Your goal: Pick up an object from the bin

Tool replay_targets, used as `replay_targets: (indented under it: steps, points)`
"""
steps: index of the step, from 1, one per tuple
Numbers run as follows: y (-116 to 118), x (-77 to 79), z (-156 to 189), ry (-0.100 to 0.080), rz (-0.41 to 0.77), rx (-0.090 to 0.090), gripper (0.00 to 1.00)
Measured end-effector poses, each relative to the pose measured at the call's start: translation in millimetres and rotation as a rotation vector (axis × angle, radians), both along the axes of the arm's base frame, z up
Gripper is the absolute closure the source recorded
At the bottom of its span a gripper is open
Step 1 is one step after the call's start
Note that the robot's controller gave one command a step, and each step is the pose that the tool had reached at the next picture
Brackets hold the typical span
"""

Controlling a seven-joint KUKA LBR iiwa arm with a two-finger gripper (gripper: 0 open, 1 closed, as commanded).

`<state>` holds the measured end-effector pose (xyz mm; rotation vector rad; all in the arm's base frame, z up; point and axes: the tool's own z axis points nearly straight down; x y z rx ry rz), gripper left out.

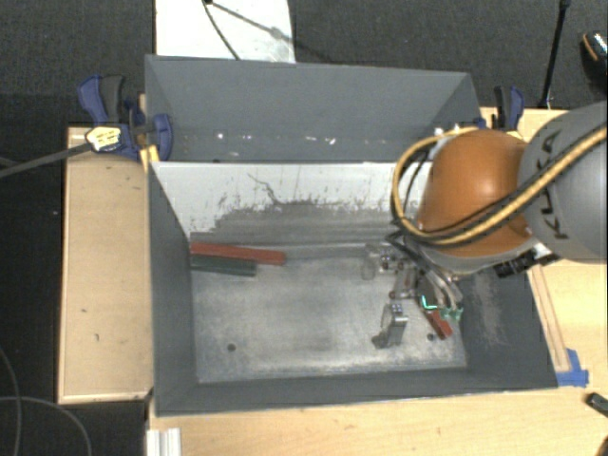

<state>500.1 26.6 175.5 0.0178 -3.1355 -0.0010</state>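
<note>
My gripper (414, 329) is low over the right part of the bin floor, near the front wall, with its two fingers spread apart and open. The left fingertip (389, 332) is grey metal and nearly at the floor. A small red and green piece (438, 319) sits right by the other finger; I cannot tell whether it touches the finger. A long red bar (237, 253) lies at the back left of the floor, with a dark green bar (224, 266) alongside it, both far to the left of the gripper.
The arm, with its orange cover and yellow-black cables, hangs over the bin's right side and hides the floor beneath it. Bare scuffed floor stretches between the bars and the gripper.
</note>
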Motion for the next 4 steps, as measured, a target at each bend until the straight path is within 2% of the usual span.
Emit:
replay_targets:
  steps: [1, 2, 3, 4]
  points:
    - [-148, 21.8, -106, -0.006, 0.421, 0.000, 0.00]
    - [-135, 69.9, -74, -0.014, 0.141, 0.000, 0.00]
    - [-127, 39.5, -75, -0.006, -0.083, 0.000, 0.00]
    - [-134, 70.9, -106, -0.009, -0.579, -0.002, 0.00]
